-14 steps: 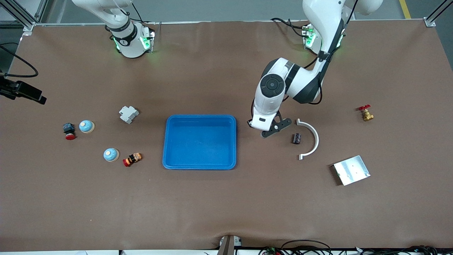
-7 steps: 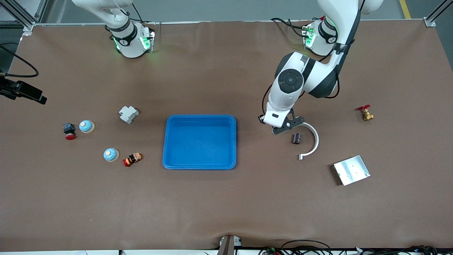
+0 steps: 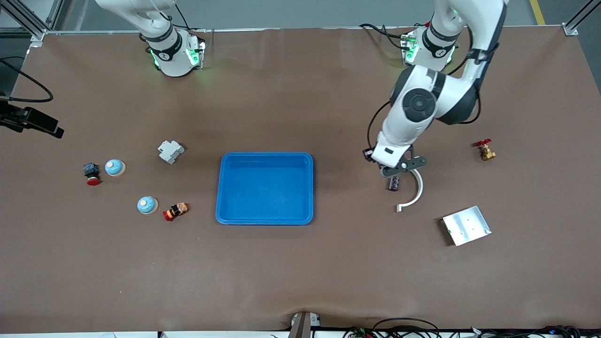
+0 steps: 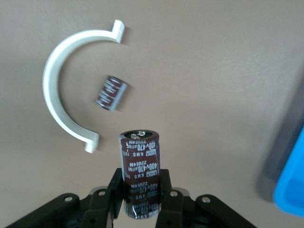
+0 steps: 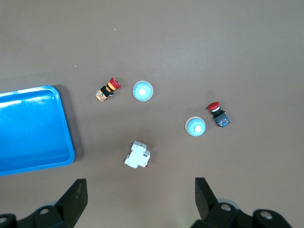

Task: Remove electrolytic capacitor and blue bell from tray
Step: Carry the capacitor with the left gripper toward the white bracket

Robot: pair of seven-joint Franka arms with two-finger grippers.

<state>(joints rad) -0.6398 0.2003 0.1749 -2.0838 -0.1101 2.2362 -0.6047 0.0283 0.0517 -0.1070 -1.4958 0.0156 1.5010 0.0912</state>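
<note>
Two capacitors [image 4: 140,164], two bells [image 3: 115,167]

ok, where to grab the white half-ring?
Mid-arc of the white half-ring, from straight above, fingers across the thin band: it lies flat. A small capacitor lies inside the curve, so keep the inner finger clear of it.

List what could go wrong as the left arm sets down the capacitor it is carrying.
1. The left gripper, shut on the held capacitor, hangs beside the capacitor on the table inside the white curved bracket; lowering here could knock either.
2. The held capacitor is on its side; released like that, it may roll.
3. The right gripper waits open high above the two blue bells, so it adds no risk.
</note>
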